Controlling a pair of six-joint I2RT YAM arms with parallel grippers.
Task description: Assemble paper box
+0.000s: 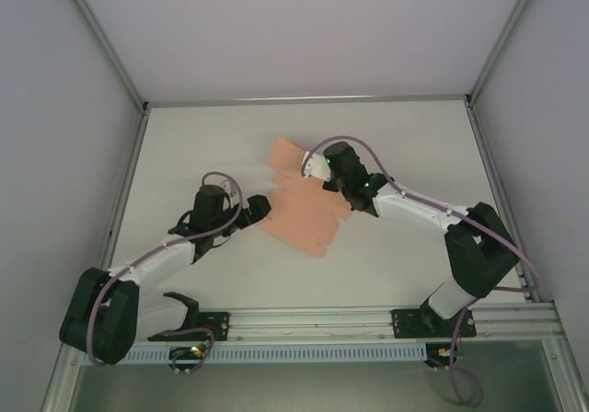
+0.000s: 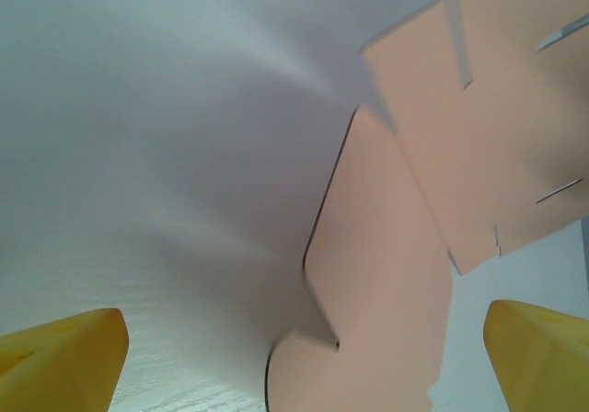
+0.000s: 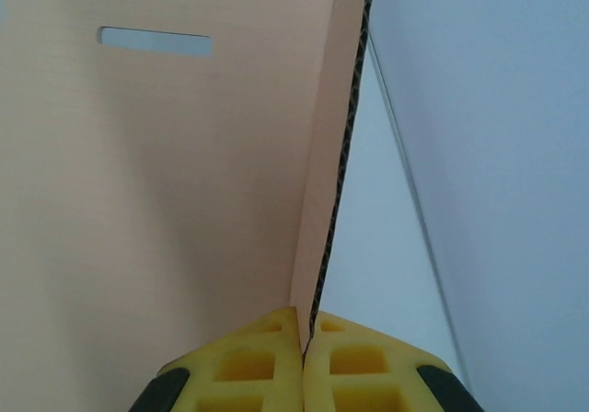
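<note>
**Entry: paper box (image 1: 299, 211), salmon-pink, unassembled**

It was a die-cut sheet with tabs, with the table (image 1: 212, 145) beneath it. The left gripper (image 2: 302, 357) stood at its left edge, yellow fingers (image 2: 64, 357) spread wide, holding nothing. The right gripper (image 3: 304, 334) was at its far right side, pinched together on a card edge.

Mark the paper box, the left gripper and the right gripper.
paper box (image 1: 299, 217): top view, middle of the pink sheet.
left gripper (image 2: 304, 338): left wrist view, midway between its open yellow fingertips.
right gripper (image 3: 304, 331): right wrist view, where its fingertips pinch the sheet's edge.
</note>
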